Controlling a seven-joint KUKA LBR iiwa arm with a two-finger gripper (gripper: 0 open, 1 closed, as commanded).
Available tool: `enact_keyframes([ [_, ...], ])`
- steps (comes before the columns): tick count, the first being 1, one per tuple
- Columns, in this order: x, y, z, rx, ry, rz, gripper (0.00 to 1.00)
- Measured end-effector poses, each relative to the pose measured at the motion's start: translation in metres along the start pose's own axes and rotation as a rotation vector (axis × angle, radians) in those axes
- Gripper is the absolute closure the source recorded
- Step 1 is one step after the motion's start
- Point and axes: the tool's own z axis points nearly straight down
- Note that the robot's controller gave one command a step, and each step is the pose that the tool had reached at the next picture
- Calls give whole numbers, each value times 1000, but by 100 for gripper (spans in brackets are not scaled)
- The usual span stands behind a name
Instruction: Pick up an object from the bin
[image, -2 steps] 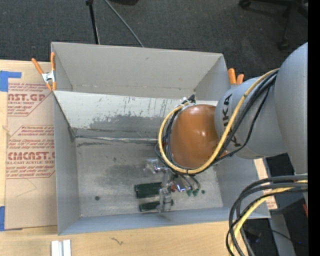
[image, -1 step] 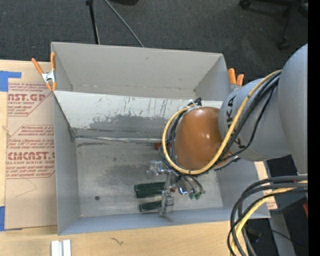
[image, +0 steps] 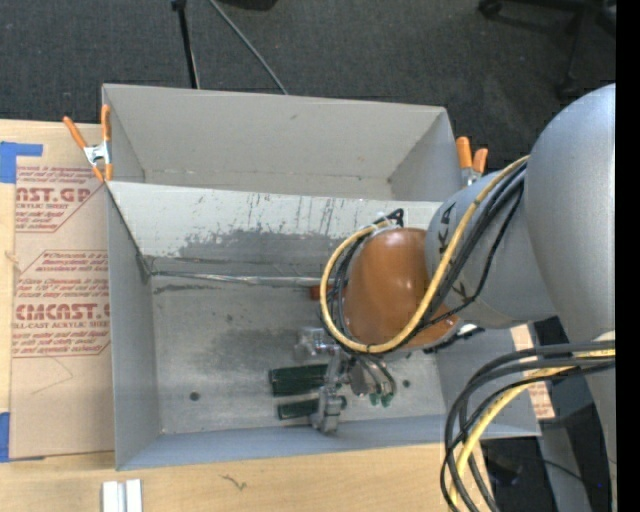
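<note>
- A dark green finger of the hand, oblong and flat, is over the bin (image: 200, 300) floor in the near right part, its long side running left to right.
- Its right end is joined to the metal part (image: 316, 346) of the hand (image: 326, 383).
- The hand is open: there is a gap between its two fingers, with no block in it.
- The second, smaller dark finger is just nearer, parallel to the first, with its right end joined to the hand.
- Small green fittings sit on the right of the hand.
- The orange cover (image: 385, 285) sits above the hand, ringed by yellow and black cables (image: 345, 262).
- The grey arm (image: 570, 220) comes in from the right.
</note>
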Motion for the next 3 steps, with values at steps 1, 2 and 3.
enact_keyframes([
  [1,-1,1,0,0,0,0,0],
  [2,0,1,0,0,5,0,100],
  [3,0,2,-10,0,6,0,100],
])
